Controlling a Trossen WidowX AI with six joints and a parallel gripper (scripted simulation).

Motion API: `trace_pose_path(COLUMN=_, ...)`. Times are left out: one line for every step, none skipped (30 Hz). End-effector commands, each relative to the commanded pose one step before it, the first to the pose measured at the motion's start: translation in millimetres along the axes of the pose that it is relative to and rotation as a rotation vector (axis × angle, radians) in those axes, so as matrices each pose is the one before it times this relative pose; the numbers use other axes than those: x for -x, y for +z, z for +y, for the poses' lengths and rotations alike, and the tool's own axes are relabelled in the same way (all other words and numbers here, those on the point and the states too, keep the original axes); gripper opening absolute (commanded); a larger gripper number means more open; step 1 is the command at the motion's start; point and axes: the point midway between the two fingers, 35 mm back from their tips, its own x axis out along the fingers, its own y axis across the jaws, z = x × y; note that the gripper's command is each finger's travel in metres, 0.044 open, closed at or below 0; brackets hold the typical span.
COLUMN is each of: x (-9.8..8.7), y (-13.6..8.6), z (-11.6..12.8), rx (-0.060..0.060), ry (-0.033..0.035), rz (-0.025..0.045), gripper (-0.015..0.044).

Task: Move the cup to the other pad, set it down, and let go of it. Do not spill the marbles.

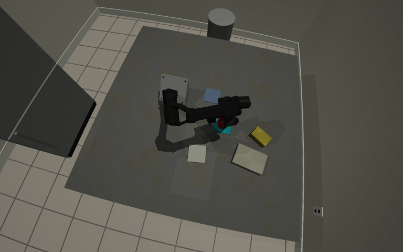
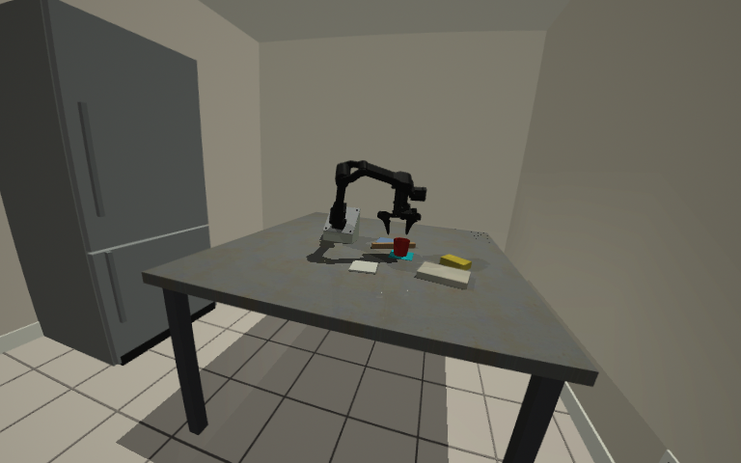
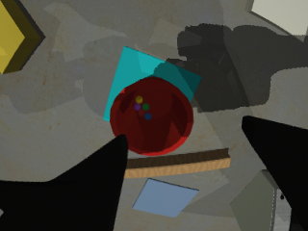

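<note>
The red cup [image 1: 222, 123] [image 2: 400, 247] [image 3: 151, 131] stands upright at the cyan pad [image 1: 227, 130] [image 2: 409, 257] [image 3: 124, 72]. Its body hides part of the pad, so I cannot tell whether its whole base is on it. Several coloured marbles [image 3: 145, 107] lie inside the cup. My gripper [image 1: 222, 121] [image 2: 397, 234] [image 3: 185, 131] is open and empty. Its fingertips are apart, just above the cup's rim in the exterior view. A blue pad [image 1: 211, 95] [image 2: 385, 240] [image 3: 166, 198] and a white pad [image 1: 197, 154] [image 2: 364, 266] [image 3: 284, 12] lie flat and bear nothing.
A wooden bar [image 2: 381, 245] [image 3: 178, 166] lies between the cup and the blue pad. A yellow block [image 1: 260, 136] [image 2: 455, 261] [image 3: 12, 38] and a larger cream block [image 1: 250, 158] [image 2: 443, 274] lie beyond the cyan pad, on the side away from the arm's base [image 1: 175, 83] [image 2: 340, 236].
</note>
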Motion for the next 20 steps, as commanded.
trace_pose_path(x=13.5, y=0.25, z=1.8, rx=-0.005, ry=0.00526, rz=0.0054, gripper=0.044)
trace_pose_path(x=3.34, y=0.03, z=0.14, rx=-0.0002, ry=0.00012, rz=0.00046, gripper=0.044)
trace_pose_path(x=3.32, y=0.03, z=0.13, rx=-0.0002, ry=0.00008, rz=0.00041, gripper=0.044)
trace_pose_path(x=3.32, y=0.03, z=0.12, rx=-0.0002, ry=0.00004, rz=0.00038, gripper=0.044)
trace_pose_path(x=3.33, y=0.04, z=0.12, rx=-0.0002, ry=0.00001, rz=0.00034, gripper=0.044)
trace_pose_path(x=3.33, y=0.04, z=0.1, rx=-0.0002, ry=-0.00003, rz=0.0003, gripper=0.044)
trace_pose_path(x=3.33, y=0.05, z=0.08, rx=-0.0002, ry=-0.00007, rz=0.00025, gripper=0.044)
trace_pose_path(x=3.32, y=0.06, z=0.05, rx=-0.0002, ry=-0.0001, rz=0.00021, gripper=0.044)
trace_pose_path(x=2.91, y=0.07, z=0.02, rx=-0.0002, ry=-0.00012, rz=0.00015, gripper=0.044)
trace_pose_path(x=2.85, y=0.08, z=0.0, rx=-0.0002, ry=-0.00014, rz=0.00012, gripper=0.044)
trace_pose_path(x=2.84, y=0.1, z=-0.01, rx=-0.0002, ry=-0.00016, rz=0.00009, gripper=0.044)
trace_pose_path(x=2.85, y=0.11, z=-0.02, rx=-0.0002, ry=-0.00019, rz=0.00006, gripper=0.044)
trace_pose_path(x=2.84, y=0.11, z=-0.05, rx=-0.0002, ry=-0.00021, rz=0.00003, gripper=0.044)
trace_pose_path(x=2.22, y=0.18, z=-0.06, rx=-0.0002, ry=-0.00018, rz=0.0, gripper=0.044)
trace_pose_path(x=1.35, y=0.19, z=-0.05, rx=-0.0001, ry=-0.00011, rz=-0.00001, gripper=0.044)
trace_pose_path(x=0.34, y=0.14, z=0.03, rx=0.0, ry=-0.00003, rz=-0.00001, gripper=0.044)
trace_pose_path(x=0.11, y=0.17, z=0.14, rx=0.0, ry=0.0, rz=-0.00001, gripper=0.044)
trace_pose_path(x=-3.27, y=-0.07, z=0.01, rx=0.0035, ry=0.00441, rz=-0.00614, gripper=0.044)
trace_pose_path(x=0.0, y=0.0, z=0.0, rx=0.0, ry=0.0, rz=0.0, gripper=0.044)
trace_pose_path(x=0.0, y=0.0, z=0.0, rx=0.0, ry=0.0, rz=0.0, gripper=0.044)
